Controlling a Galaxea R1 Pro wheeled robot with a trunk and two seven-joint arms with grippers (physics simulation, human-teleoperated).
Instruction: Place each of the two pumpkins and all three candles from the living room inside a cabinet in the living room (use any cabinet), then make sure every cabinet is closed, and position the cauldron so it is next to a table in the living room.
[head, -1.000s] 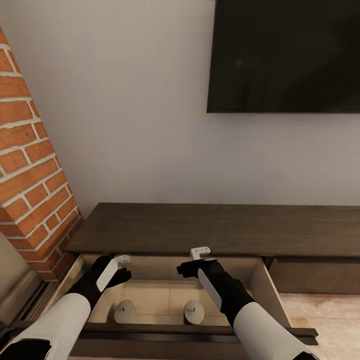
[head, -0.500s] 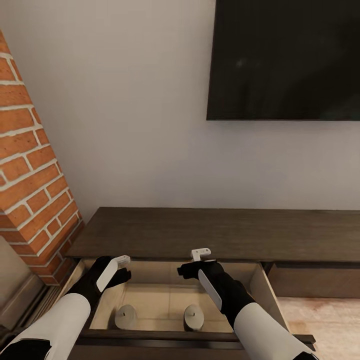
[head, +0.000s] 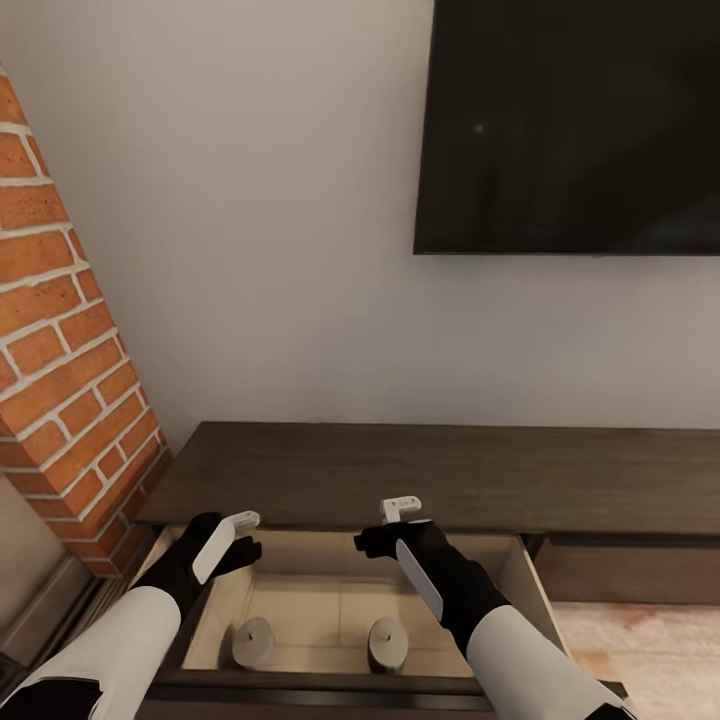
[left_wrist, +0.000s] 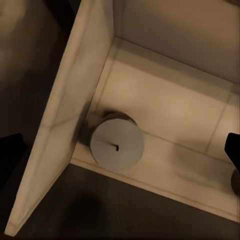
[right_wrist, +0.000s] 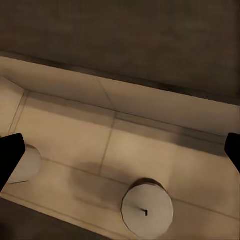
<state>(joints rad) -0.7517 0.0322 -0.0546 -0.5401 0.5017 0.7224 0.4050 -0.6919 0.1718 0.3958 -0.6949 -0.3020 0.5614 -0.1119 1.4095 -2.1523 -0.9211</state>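
Observation:
The dark-brown cabinet (head: 420, 470) stands against the wall, its left drawer (head: 520, 575) pulled out and showing a pale beige lining. Two grey-brown candles stand upright near the drawer's front, one on the left (head: 253, 640) (left_wrist: 117, 143) and one on the right (head: 388, 643) (right_wrist: 148, 208). My left gripper (head: 243, 524) hovers open over the drawer's left rear corner. My right gripper (head: 402, 509) hovers open over the drawer's rear middle. Neither holds anything. In the right wrist view the black fingertips (right_wrist: 10, 155) sit far apart. Pumpkins, cauldron and table are out of view.
A brick fireplace (head: 70, 370) rises close on the left of the cabinet. A black wall screen (head: 570, 120) hangs above the cabinet top. A shut cabinet front (head: 630, 570) continues to the right, with pale wood floor (head: 640, 650) before it.
The whole picture has slid downward, so the camera has moved; cabinet, drawer and screen sit lower in view. Both grippers stay open and both candles keep their places in the drawer.

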